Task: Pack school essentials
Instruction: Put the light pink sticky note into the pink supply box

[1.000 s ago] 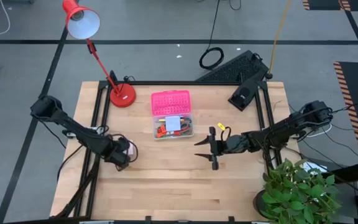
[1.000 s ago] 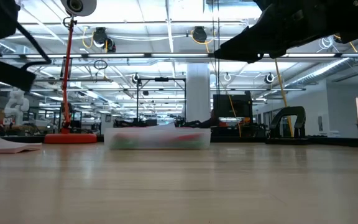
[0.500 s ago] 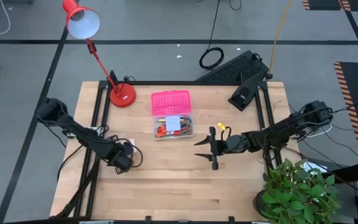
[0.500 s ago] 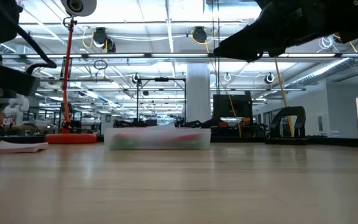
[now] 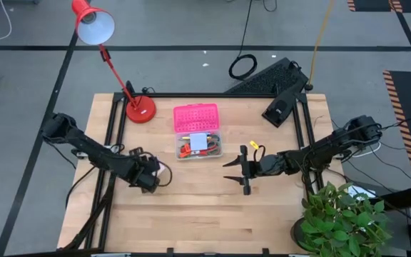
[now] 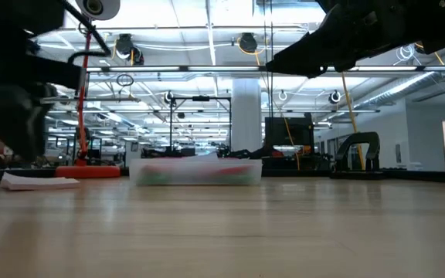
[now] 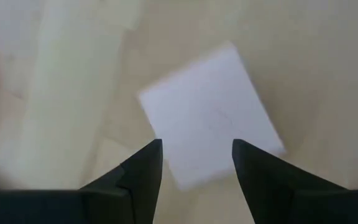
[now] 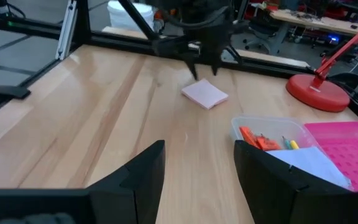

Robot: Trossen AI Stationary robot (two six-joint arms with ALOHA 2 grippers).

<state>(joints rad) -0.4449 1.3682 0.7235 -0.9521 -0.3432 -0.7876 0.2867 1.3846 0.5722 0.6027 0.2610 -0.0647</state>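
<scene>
One pad [image 7: 211, 117] is framed by the parted left gripper [image 7: 196, 163]; one box [image 5: 197, 144] is faced by the parted right gripper [image 5: 238, 170].

Overhead: light wooden table [image 5: 191, 214] flanked by two dark arms. Left gripper [image 5: 153, 175] low over left side, small white pad [image 5: 164, 171] at its tip. Right gripper [image 5: 238, 171] right of centre, fingers spread. Clear plastic box [image 5: 198, 145] holds stationery, pink lid [image 5: 195, 117] open. Red desk lamp [image 5: 95, 28] at far-left corner; green potted plant [image 5: 344, 221] near right.
</scene>
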